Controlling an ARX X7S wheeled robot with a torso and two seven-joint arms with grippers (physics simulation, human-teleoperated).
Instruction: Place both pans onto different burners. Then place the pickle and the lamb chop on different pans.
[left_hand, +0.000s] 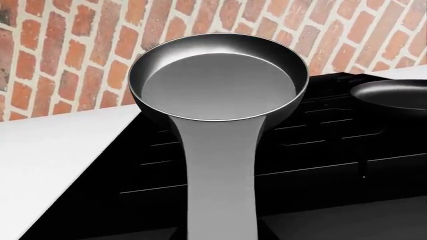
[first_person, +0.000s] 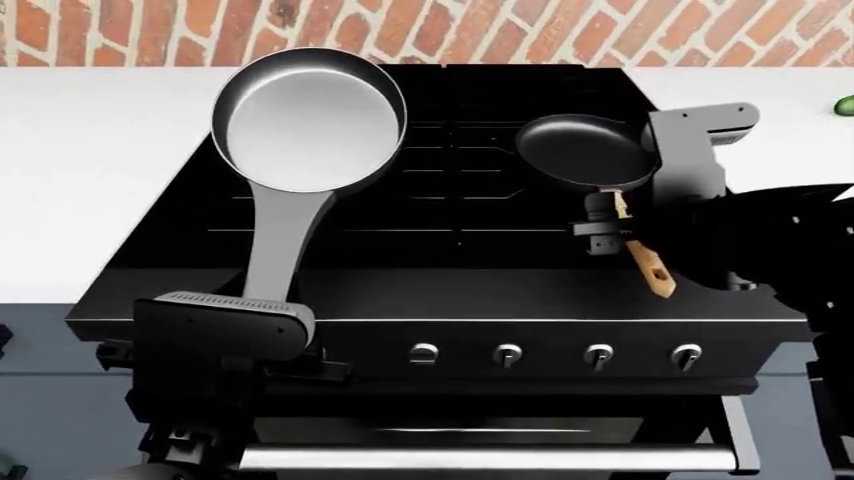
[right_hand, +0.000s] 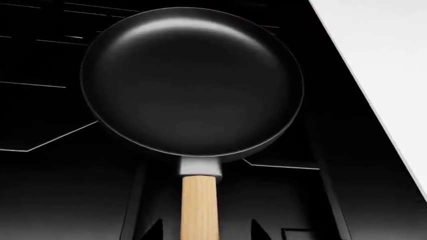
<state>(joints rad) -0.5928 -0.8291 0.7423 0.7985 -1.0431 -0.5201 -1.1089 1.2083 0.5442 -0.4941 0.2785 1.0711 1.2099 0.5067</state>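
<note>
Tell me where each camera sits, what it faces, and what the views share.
Head: above, looking down on the stove; both arms show.
Left wrist: along the grey pan handle toward the brick wall; no body visible.
Right wrist: above the black pan; left end effector unseen here.
Shared: left wrist and head both show both pans.

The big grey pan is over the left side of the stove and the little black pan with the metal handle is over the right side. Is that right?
Nearly. The black pan has a light wooden handle, not a metal one; the right wrist view shows it clearly. The rest holds: in the head view the grey pan is over the stove's left side and the black pan over its right.
</note>
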